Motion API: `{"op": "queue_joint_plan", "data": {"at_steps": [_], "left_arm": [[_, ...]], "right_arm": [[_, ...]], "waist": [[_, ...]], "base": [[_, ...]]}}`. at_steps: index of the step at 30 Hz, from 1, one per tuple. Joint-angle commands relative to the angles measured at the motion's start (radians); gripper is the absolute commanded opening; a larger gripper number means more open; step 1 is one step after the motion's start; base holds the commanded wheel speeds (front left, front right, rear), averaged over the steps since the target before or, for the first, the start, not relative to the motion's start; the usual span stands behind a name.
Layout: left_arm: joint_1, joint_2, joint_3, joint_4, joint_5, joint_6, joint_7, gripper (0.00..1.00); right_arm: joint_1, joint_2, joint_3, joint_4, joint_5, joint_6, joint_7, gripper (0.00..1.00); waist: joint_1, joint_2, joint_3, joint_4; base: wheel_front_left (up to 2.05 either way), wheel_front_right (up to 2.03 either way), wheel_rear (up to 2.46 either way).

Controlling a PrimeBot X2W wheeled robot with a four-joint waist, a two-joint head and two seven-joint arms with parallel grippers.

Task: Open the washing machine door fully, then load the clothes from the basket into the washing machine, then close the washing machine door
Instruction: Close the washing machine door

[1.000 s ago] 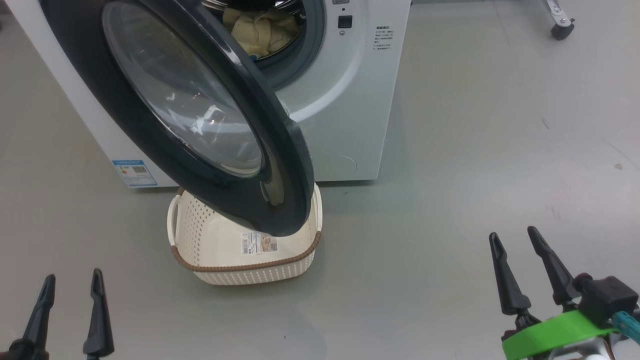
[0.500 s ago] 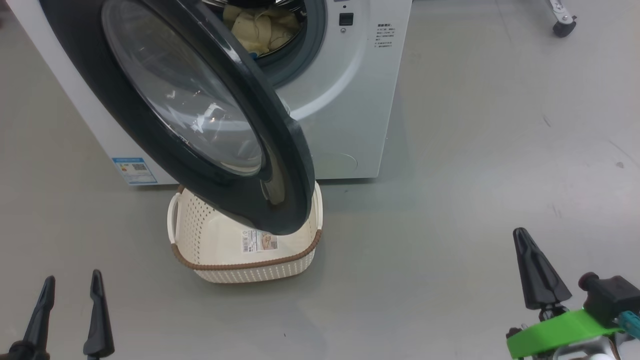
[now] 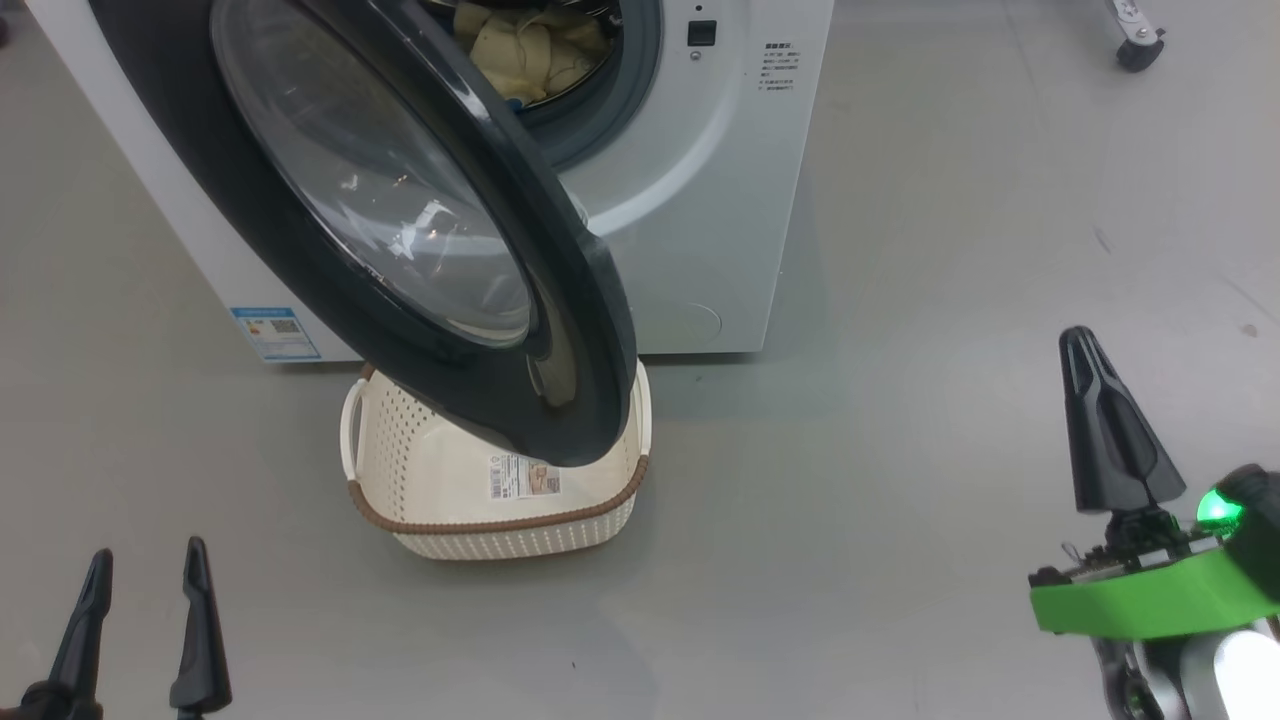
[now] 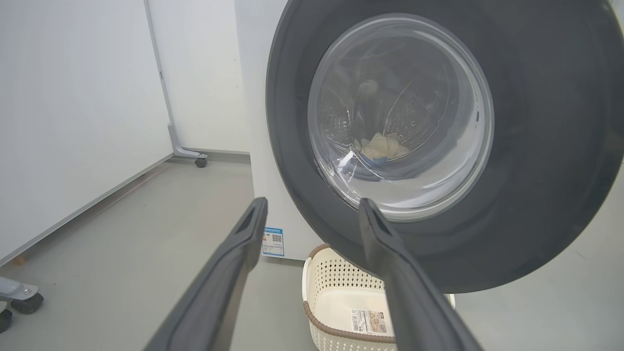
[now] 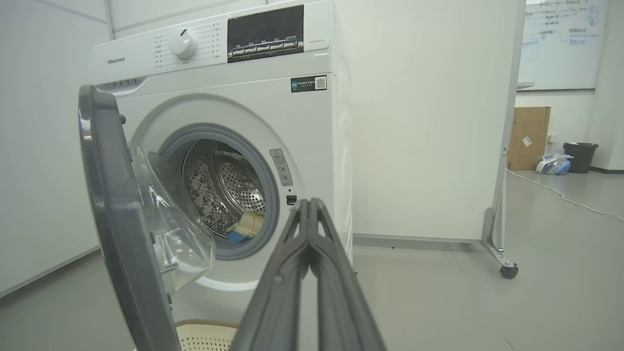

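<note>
The white washing machine (image 3: pixel 720 200) stands at the top of the head view. The washing machine door (image 3: pixel 440 385), black-rimmed with a glass bowl, hangs swung out over the basket (image 3: pixel 480 527). Pale yellow clothes (image 3: pixel 525 50) with a bit of blue (image 5: pixel 236 236) lie in the steel drum. The cream basket shows just its label inside; the door hides its back part. My left gripper (image 3: pixel 145 570) is open and empty at the lower left, facing the door's outer face (image 4: pixel 536 195). My right gripper (image 3: pixel 1080 345) is shut on nothing, right of the machine, pointing forward, to the right of the drum opening (image 5: pixel 308 202).
A white partition on casters (image 5: pixel 507 270) stands right of the machine, another (image 4: pixel 200 161) to its left. A cardboard box (image 5: pixel 529 136), a dark bin (image 5: pixel 577 156) and a floor cable (image 5: pixel 555 195) lie far right. Grey floor surrounds the basket.
My right gripper's fingers have closed together and the gripper has risen and moved forward in the head view. The head view has shifted slightly. The left gripper has stayed put.
</note>
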Motion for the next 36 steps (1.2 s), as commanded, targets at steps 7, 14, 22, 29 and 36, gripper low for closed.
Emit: {"op": "queue_joint_plan", "data": {"at_steps": [7, 14, 22, 29, 36], "left_arm": [[-0.062, -0.007, 0.052, -0.015, 0.023, -0.02, -0.01, 1.0], [-0.07, -0.027, 0.056, -0.007, 0.038, -0.038, -0.01, 1.0], [-0.085, -0.044, 0.049, 0.003, 0.054, -0.059, -0.01, 1.0], [-0.11, -0.066, 0.035, 0.013, 0.065, -0.077, -0.01, 1.0], [-0.149, -0.1, 0.017, 0.035, 0.078, -0.102, -0.01, 1.0]], "right_arm": [[-0.145, -0.057, 0.094, -0.142, -0.004, 0.003, -0.004, 0.0], [-0.275, -0.079, 0.229, -0.227, 0.004, 0.003, 0.045, 0.0], [-0.379, -0.073, 0.385, -0.256, 0.02, 0.003, 0.088, 0.0], [-0.422, -0.063, 0.524, -0.232, 0.047, 0.003, 0.113, 0.0], [-0.433, -0.052, 0.693, -0.161, 0.088, 0.003, 0.121, 0.0]], "waist": [[0.0, 0.0, 0.002, 0.02], [0.0, 0.0, -0.003, 0.059], [0.0, 0.0, 0.004, 0.11], [0.0, 0.0, 0.027, 0.156], [0.0, 0.0, 0.065, 0.22]], "base": [[0.0, 0.0, 0.0], [0.0, 0.0, 0.0], [0.0, 0.0, 0.0], [0.0, 0.0, 0.0], [0.0, 0.0, 0.0]]}}
